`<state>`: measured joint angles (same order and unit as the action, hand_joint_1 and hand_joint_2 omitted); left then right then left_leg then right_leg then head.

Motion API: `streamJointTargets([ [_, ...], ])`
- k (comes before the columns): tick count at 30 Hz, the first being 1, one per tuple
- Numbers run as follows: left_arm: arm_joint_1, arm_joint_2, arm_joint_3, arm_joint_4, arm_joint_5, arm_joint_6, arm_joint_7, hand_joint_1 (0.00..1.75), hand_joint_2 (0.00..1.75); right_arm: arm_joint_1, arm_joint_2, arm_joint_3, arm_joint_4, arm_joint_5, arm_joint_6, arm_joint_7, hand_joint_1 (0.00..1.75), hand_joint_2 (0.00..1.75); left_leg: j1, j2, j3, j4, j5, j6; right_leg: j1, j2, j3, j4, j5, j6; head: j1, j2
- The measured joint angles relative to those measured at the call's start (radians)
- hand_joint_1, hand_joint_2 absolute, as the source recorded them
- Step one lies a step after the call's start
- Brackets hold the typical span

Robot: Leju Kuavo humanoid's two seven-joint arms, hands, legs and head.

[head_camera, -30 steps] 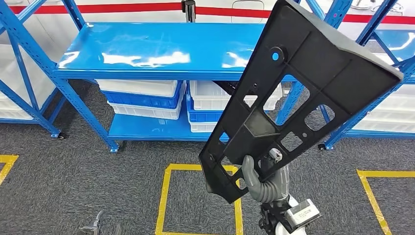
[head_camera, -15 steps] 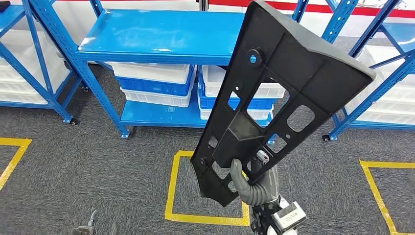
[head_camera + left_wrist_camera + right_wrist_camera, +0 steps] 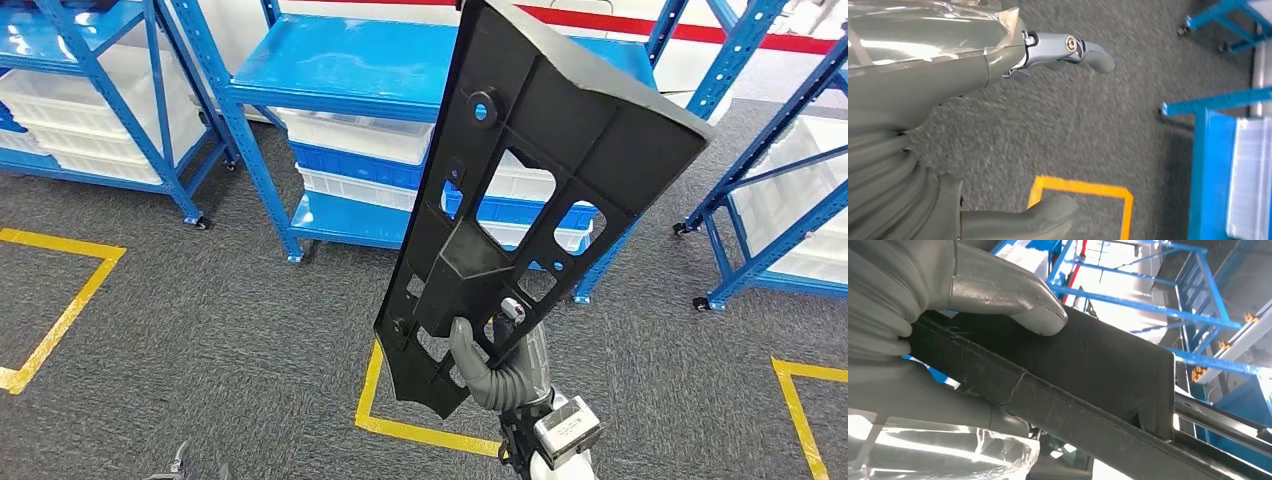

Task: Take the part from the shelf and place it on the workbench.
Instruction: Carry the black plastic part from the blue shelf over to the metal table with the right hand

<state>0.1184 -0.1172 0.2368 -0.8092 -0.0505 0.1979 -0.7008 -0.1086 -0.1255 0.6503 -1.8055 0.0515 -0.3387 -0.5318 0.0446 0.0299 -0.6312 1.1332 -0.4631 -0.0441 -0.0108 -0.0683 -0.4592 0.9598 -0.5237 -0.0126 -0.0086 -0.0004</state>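
The part (image 3: 530, 190) is a long black plastic panel with several cut-outs, standing nearly upright in the middle of the head view. My right hand (image 3: 492, 372) grips it near its lower end, thumb across the front face. Close up in the right wrist view, the thumb (image 3: 1013, 292) presses on the black part (image 3: 1088, 370). My left hand (image 3: 948, 125) hangs low over the grey carpet, fingers apart and holding nothing; its tip (image 3: 180, 462) peeks in at the bottom of the head view.
A blue shelf rack (image 3: 350, 60) with a bare top board and white and blue bins (image 3: 360, 160) below stands ahead. More blue racks (image 3: 90, 100) flank it left and right (image 3: 790, 170). Yellow floor squares (image 3: 400, 425) mark the grey carpet.
The whole view has swung: the racks have slid rightward and up the picture, showing another rack at left. The part stays in my right hand, now a little more upright.
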Motion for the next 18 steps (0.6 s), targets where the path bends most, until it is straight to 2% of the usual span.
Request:
streamJointTargets([
  [1, 0.0, -0.002, 0.002, -0.002, -0.002, -0.001, 0.0, 0.0, 1.75, -0.002, 0.002, 0.0, 0.001, 0.0, 0.0, 0.0, 1.75, 1.75, 0.0, 0.013, 0.038, -0.055, 0.007, 0.001, 0.001, -0.009, -0.002, 0.003, -0.001, 0.006, -0.001, 0.0],
  [2, -0.001, -0.004, 0.004, -0.004, -0.005, -0.003, 0.0, 0.0, 1.75, -0.003, 0.003, 0.0, 0.001, 0.0, 0.0, 0.001, 1.75, 1.75, -0.003, 0.023, 0.059, -0.091, 0.007, 0.006, 0.004, -0.016, -0.003, 0.006, -0.002, 0.014, 0.001, 0.0],
  [3, -0.001, -0.006, 0.007, -0.005, -0.008, -0.006, 0.0, 0.0, 1.75, -0.004, 0.004, 0.0, 0.001, 0.001, 0.0, 0.003, 1.75, 1.75, -0.01, 0.025, 0.063, -0.103, 0.002, 0.016, 0.007, -0.023, -0.006, 0.008, -0.002, 0.023, 0.003, 0.0],
  [5, 0.004, -0.006, 0.013, -0.006, -0.015, -0.012, 0.0, 0.0, 1.75, -0.004, 0.006, 0.001, 0.001, 0.004, 0.003, 0.007, 1.75, 1.75, -0.018, 0.012, 0.052, -0.109, 0.005, 0.043, 0.009, -0.031, -0.006, 0.012, -0.002, 0.038, 0.007, 0.0],
  [6, 0.007, -0.008, 0.015, -0.007, -0.019, -0.015, 0.0, 0.0, 1.75, -0.004, 0.008, 0.0, 0.0, 0.007, 0.005, 0.01, 1.75, 1.75, -0.02, 0.005, 0.049, -0.114, 0.008, 0.055, 0.007, -0.021, -0.012, 0.022, -0.009, 0.043, 0.008, 0.0],
  [7, 0.008, -0.01, 0.016, -0.009, -0.023, -0.019, 0.0, 0.0, 1.75, -0.003, 0.009, 0.0, -0.001, 0.01, 0.007, 0.012, 1.75, 1.75, -0.021, -0.002, 0.047, -0.119, 0.013, 0.065, 0.006, -0.003, -0.026, 0.047, -0.024, 0.044, 0.009, 0.0],
  [9, 0.007, -0.013, 0.018, -0.011, -0.031, -0.027, 0.0, 0.0, 1.75, 0.004, 0.008, -0.003, -0.002, 0.017, 0.011, 0.015, 1.75, 1.75, -0.025, -0.019, 0.041, -0.123, 0.02, 0.08, 0.002, 0.04, -0.085, 0.161, -0.076, 0.035, 0.012, 0.0],
  [10, 0.006, -0.013, 0.019, -0.011, -0.034, -0.031, 0.0, 0.0, 1.75, 0.009, 0.008, -0.005, -0.003, 0.02, 0.013, 0.017, 1.75, 1.75, -0.028, -0.029, 0.037, -0.123, 0.022, 0.086, 0.001, 0.051, -0.123, 0.233, -0.102, 0.031, 0.013, 0.0],
  [11, 0.007, -0.014, 0.02, -0.011, -0.036, -0.035, 0.0, 0.0, 1.75, 0.014, 0.007, -0.006, -0.003, 0.023, 0.015, 0.019, 1.75, 1.75, -0.031, -0.04, 0.035, -0.123, 0.023, 0.09, 0.001, 0.057, -0.155, 0.29, -0.116, 0.03, 0.014, 0.0],
  [12, 0.009, -0.015, 0.02, -0.011, -0.039, -0.037, 0.0, 0.0, 1.75, 0.017, 0.007, -0.009, -0.003, 0.025, 0.017, 0.021, 1.75, 1.75, -0.034, -0.051, 0.033, -0.123, 0.025, 0.092, 0.001, 0.061, -0.173, 0.316, -0.115, 0.034, 0.014, 0.0],
  [13, 0.011, -0.016, 0.02, -0.011, -0.041, -0.039, 0.0, 0.0, 1.75, 0.019, 0.007, -0.012, -0.003, 0.027, 0.018, 0.023, 1.75, 1.75, -0.036, -0.063, 0.032, -0.122, 0.026, 0.093, 0.001, 0.064, -0.17, 0.3, -0.098, 0.04, 0.014, 0.0],
  [15, 0.013, -0.018, 0.02, -0.013, -0.045, -0.043, 0.0, 0.0, 1.75, 0.019, 0.006, -0.019, -0.003, 0.029, 0.018, 0.024, 1.75, 1.75, -0.037, -0.086, 0.032, -0.122, 0.03, 0.091, 0.0, 0.085, -0.116, 0.177, -0.036, 0.051, 0.014, 0.0],
  [17, 0.013, -0.019, 0.02, -0.017, -0.046, -0.046, 0.0, 0.0, 1.75, 0.02, 0.006, -0.025, -0.003, 0.03, 0.018, 0.024, 1.75, 1.75, -0.042, -0.106, 0.029, -0.12, 0.033, 0.085, 0.0, 0.112, -0.069, 0.064, 0.007, 0.049, 0.014, 0.0],
  [18, 0.013, -0.019, 0.02, -0.019, -0.046, -0.047, 0.0, 0.0, 1.75, 0.02, 0.005, -0.027, -0.003, 0.03, 0.018, 0.024, 1.75, 1.75, -0.043, -0.113, 0.027, -0.119, 0.034, 0.081, 0.0, 0.118, -0.061, 0.041, 0.012, 0.043, 0.013, 0.0],
])
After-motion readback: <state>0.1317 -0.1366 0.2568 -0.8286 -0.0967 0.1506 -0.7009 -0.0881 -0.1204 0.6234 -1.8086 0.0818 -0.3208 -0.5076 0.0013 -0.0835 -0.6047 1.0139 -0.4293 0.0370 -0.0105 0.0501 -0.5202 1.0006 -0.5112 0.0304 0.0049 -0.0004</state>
